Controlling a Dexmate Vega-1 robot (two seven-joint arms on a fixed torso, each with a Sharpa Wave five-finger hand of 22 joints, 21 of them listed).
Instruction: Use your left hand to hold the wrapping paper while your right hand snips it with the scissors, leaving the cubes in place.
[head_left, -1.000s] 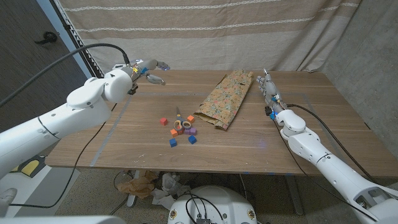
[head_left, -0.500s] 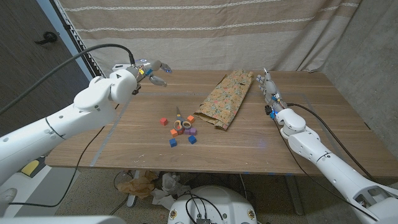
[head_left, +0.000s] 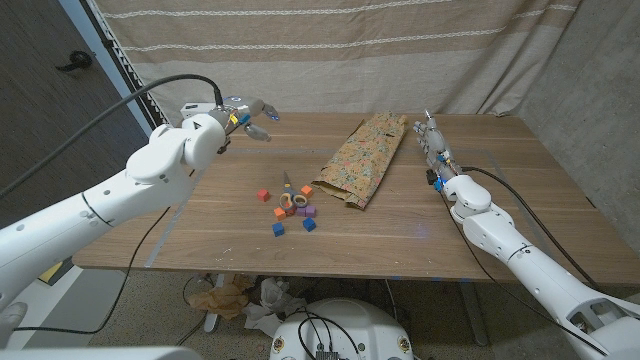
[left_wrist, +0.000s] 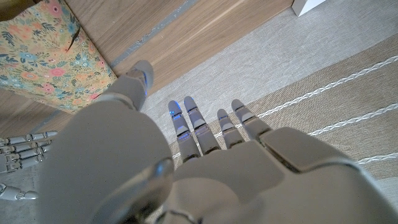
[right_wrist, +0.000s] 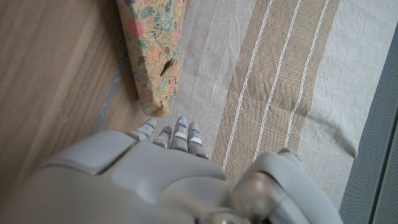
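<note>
Head view: nearest the front edge of the brown wooden table lay a loose scatter of small coloured cubes, red, orange, blue and purple, left of the table's middle. Among them, what looked like the scissors: a thin dark blade and ring handles, too small to be sure. Just beyond the cubes, on their right, the floral-printed wrapping paper lay as a flattened tube or folded length running toward the far edge, apart from the cubes but near them.

Farther back, the left hand hung above the far left part of the table, fingers spread, holding nothing, well apart from the paper. The left wrist view showed the same fingers splayed, with the paper off to one side. The right hand stood near the far edge just beside the paper's right side, fingers together and straight, nothing in it.

Step in hand, as judged: reaching in, nothing grasped yet. To do it well, the left hand should come down on the paper's far half, away from the cubes. The right hand's path to the scissors crosses the paper; a high approach seems wise. Lift the scissors straight up so that neighbouring cubes are not nudged.
</note>
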